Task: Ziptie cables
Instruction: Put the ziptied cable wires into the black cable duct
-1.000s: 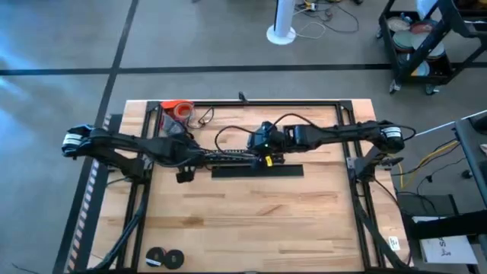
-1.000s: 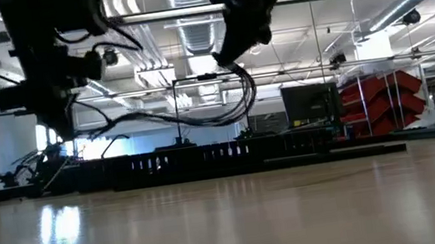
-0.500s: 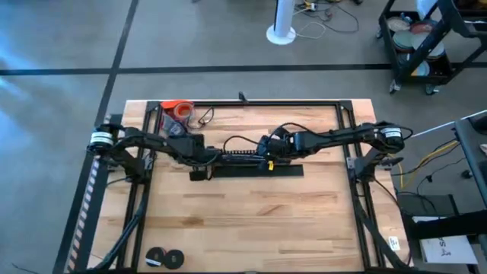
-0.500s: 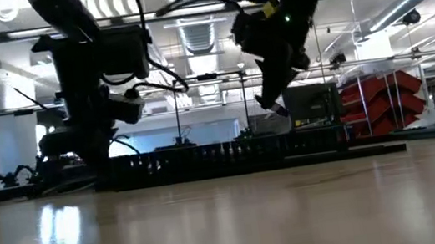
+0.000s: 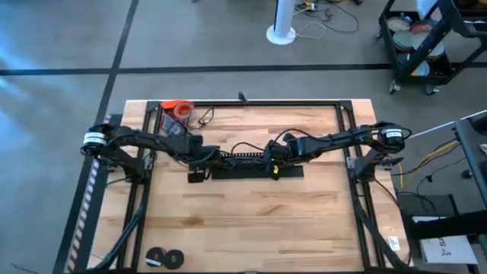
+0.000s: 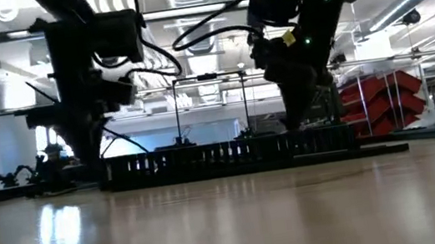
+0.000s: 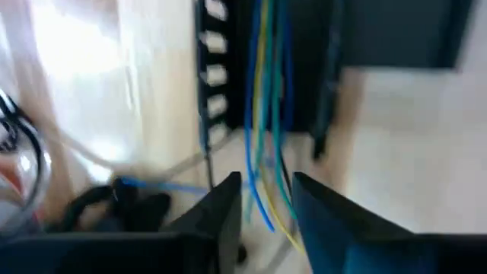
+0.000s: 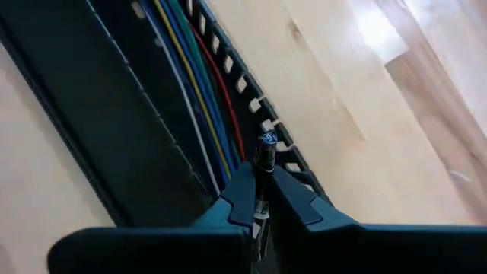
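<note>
The cables (image 8: 194, 99), thin blue, yellow, green, red and white wires, lie lengthwise in the long black slotted bar (image 5: 243, 157) at the table's middle. My left gripper (image 7: 266, 202) is at the bar's left end (image 5: 207, 158), open around the cables where they leave the bar. At the bar's right part, my right gripper (image 5: 272, 160) is low over the slotted wall, shut on a thin dark cable end (image 8: 266, 144). In the low view both grippers reach down to the bar (image 6: 222, 157). My left gripper has several of the cables (image 7: 265, 179) between its two open fingers, close to their loose ends, which stick out past the fingers. The fingers lie across the wires. From there the wires run into the bar. My right gripper pinches a thin dark cable end (image 8: 265, 156) between its two fingertips. Its short tip stands out beyond them, next to the bar's slotted wall (image 8: 262, 114). The fingers come slanting down from the table's right.
A flat black strip (image 5: 259, 172) lies along the bar's near side. An orange roll (image 5: 176, 109) and a loose wire loop (image 5: 204, 116) sit at the far left. Two black rolls (image 5: 164, 259) lie at the near left edge. Black frame rails (image 5: 358, 164) border the table.
Both grippers have come down from well above the bar to its level. The left one has gone toward the table's right, the right one toward the near edge. The cables, which hung in a slack arc between them, now lie along the bar.
</note>
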You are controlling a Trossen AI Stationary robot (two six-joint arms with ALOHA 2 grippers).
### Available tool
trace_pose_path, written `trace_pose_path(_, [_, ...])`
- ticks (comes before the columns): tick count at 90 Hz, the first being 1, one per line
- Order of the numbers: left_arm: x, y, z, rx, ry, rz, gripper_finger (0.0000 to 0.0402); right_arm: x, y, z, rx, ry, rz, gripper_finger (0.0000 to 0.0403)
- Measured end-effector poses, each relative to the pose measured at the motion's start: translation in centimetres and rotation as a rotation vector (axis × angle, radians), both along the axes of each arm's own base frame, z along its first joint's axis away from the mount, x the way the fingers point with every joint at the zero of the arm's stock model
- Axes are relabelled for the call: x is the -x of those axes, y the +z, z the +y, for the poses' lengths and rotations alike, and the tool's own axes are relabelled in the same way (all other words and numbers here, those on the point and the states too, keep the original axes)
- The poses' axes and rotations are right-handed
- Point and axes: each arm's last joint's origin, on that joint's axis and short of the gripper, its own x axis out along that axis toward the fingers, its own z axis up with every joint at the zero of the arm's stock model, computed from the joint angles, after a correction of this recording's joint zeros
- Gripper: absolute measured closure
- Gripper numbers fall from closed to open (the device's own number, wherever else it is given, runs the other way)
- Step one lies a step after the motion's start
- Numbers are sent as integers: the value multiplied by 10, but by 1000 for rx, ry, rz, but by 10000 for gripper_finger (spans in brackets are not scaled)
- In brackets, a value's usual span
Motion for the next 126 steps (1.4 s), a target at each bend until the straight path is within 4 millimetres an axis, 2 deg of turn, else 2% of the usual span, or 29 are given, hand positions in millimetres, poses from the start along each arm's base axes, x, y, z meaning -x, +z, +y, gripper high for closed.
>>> trace_pose_path(10, [5, 26, -1, 20, 37, 16, 241, 0, -1, 0, 0, -3, 0, 400])
trace_pose_path(19, [8, 53, -1, 10, 29, -102, 218, 0, -1, 0, 0, -2, -1, 400])
trace_pose_path(26, [9, 74, -1, -13, -16, -278, 205, 0, -1, 0, 0, -2, -2, 400])
trace_pose_path(33, [4, 91, 0, -62, -84, -536, 197, 0, -1, 0, 1, 2, -3, 400])
trace_pose_path(41, [1, 95, -1, -95, -170, -758, 190, 0, -1, 0, 2, 3, -6, 400])
trace_pose_path(49, [-3, 84, -1, -118, -213, -882, 184, -1, 0, 0, 1, 6, -11, 400])
trace_pose_path(67, [-20, 33, 0, -121, -245, -980, 178, -1, 0, 0, 0, 6, -15, 400])
trace_pose_path(74, [-27, 14, 2, -132, -226, -956, 184, 0, 3, 0, 0, 7, -26, 400])
trace_pose_path(93, [-46, -34, 10, -151, -206, -758, 214, 7, 20, 1, -13, -6, -55, 400])
trace_pose_path(103, [-55, -39, 11, -163, -247, -694, 233, 13, 22, 2, -23, -20, -39, 400])
trace_pose_path(115, [-59, -38, 11, -152, -258, -642, 255, 23, 16, 5, -55, -48, 22, 398])
trace_pose_path(126, [-58, -34, 11, -149, -262, -637, 277, 29, 10, 9, -65, -63, 65, 377])
